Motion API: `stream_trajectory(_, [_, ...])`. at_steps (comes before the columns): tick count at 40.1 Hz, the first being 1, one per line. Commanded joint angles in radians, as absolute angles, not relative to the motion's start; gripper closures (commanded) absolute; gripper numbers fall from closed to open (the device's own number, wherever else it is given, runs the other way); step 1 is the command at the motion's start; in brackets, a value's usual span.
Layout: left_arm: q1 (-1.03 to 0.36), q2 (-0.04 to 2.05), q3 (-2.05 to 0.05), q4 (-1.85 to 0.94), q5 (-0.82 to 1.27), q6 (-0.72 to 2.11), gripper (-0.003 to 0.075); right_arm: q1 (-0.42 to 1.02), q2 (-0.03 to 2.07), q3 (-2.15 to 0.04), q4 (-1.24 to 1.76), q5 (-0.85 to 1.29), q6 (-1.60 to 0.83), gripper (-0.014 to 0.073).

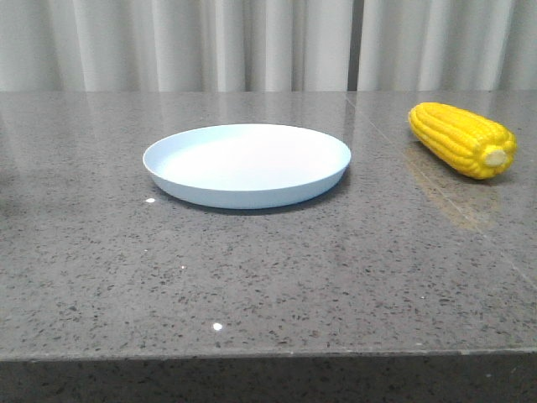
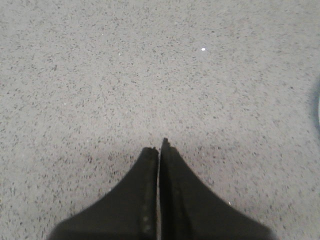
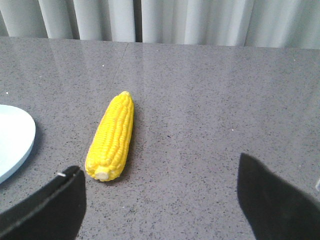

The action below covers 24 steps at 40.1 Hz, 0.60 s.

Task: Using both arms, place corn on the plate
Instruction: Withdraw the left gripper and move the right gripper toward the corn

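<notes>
Front view: the plate (image 1: pixel 247 164), round, shallow and pale blue, rests flat on the grey speckled table (image 1: pixel 268 277) slightly left of centre and holds nothing. The corn (image 1: pixel 461 138), bright yellow and tapered, lies on its side on the table at the far right, well apart from the plate, with its pale cream stub end turned toward the near right and its pointed tip toward the far left. Pale pleated curtains (image 1: pixel 252 42) close the scene beyond the table's far edge. Neither arm appears in this view. Left wrist view: the left gripper (image 2: pixel 159 147) hangs over bare tabletop with its two dark fingers (image 2: pixel 140 200) pressed together, nothing between them; a thin sliver of the plate's rim (image 2: pixel 318 107) shows at the frame's edge. Right wrist view: the right gripper (image 3: pixel 162 175) has its fingers (image 3: pixel 265 195) spread wide apart and holds nothing; the corn (image 3: pixel 112 136) lies on the table ahead of the gap, nearer one fingertip, untouched, its stub end facing the gripper. Part of the plate (image 3: pixel 15 140) sits just beside the cob.
</notes>
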State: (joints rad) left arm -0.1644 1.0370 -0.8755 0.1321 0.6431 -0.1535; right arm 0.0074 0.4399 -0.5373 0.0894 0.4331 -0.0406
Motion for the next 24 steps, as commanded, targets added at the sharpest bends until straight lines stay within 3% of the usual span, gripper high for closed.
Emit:
stream_trajectory(1, [-0.161, 0.900, -0.797, 0.136, 0.510, -0.167, 0.0741, 0.001, 0.451, -0.575, 0.091, 0.357, -0.047, -0.0041])
stream_trajectory(13, [-0.161, 0.470, -0.513, 0.136, 0.317, -0.165, 0.0741, 0.001, 0.451, -0.575, 0.091, 0.357, -0.047, -0.0041])
stream_trajectory(24, [-0.161, 0.199, -0.406, 0.136, 0.304, -0.165, 0.0741, 0.001, 0.451, -0.575, 0.091, 0.356, -0.047, -0.0041])
